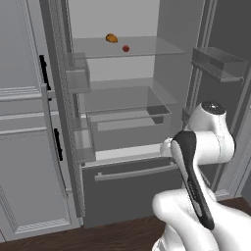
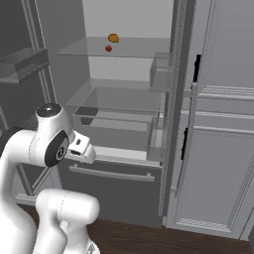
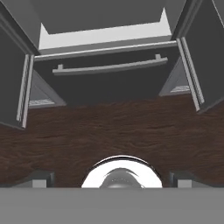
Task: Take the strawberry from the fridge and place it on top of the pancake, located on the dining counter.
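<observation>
step: fetch phase, nothing grasped yet. Fridge stood with both doors swung open, so the reach into it looked like the job in hand.
cabinets: light grey panelled fronts sat left of the fridge in the left base view, black handles, not involved.
orange item: orange-yellow food lay on the top glass shelf, toward the back.
strawberry: tiny red fruit sat on the same shelf, just beside the orange item and nearer the front edge; seen too in the right base view.
arm: folded low in front of the bottom drawer, well below the shelf, hand aimed down at the wood floor.
claw: gripper released, tips spread wide, holding nothing.
next: I'd say the arm needed to unfold, lift to shelf height, and come in past the door bins without bumping the orange item.
</observation>
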Robot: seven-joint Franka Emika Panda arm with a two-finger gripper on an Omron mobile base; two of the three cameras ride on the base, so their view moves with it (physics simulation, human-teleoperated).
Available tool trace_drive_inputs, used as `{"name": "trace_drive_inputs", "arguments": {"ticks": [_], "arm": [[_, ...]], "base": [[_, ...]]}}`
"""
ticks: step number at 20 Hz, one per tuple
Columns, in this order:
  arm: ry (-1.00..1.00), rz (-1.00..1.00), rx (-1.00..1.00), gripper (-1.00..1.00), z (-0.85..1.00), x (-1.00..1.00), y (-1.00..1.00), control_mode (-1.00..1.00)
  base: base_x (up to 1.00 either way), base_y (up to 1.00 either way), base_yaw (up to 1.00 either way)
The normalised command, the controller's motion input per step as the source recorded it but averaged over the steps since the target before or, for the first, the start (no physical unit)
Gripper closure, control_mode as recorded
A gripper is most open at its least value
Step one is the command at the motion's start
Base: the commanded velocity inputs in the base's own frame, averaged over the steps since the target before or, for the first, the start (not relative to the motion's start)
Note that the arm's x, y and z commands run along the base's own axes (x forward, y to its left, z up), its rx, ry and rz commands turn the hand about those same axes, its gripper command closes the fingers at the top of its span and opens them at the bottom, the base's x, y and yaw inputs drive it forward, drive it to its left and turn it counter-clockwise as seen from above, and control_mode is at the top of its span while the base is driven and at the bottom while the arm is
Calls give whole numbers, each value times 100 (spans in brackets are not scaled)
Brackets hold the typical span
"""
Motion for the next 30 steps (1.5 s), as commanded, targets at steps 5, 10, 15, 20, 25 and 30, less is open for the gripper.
{"name": "trace_drive_inputs", "arguments": {"ticks": [5, 10, 15, 20, 25, 30], "arm": [[1, 8, -20, -100, -25, 0, 0, -100], [2, 1, -4, -100, -12, 0, 0, -100], [0, 0, 0, -100, 0, 0, 0, -100], [0, 0, 0, -100, 0, 2, 6, 100], [0, 0, 0, -100, 0, 0, 0, 100], [0, 0, 0, -100, 0, 0, 0, 100]], "base": [[0, 0, 0], [0, 0, 0], [0, 0, 0], [5, 8, -1], [27, 32, -15], [42, 17, -21]]}}
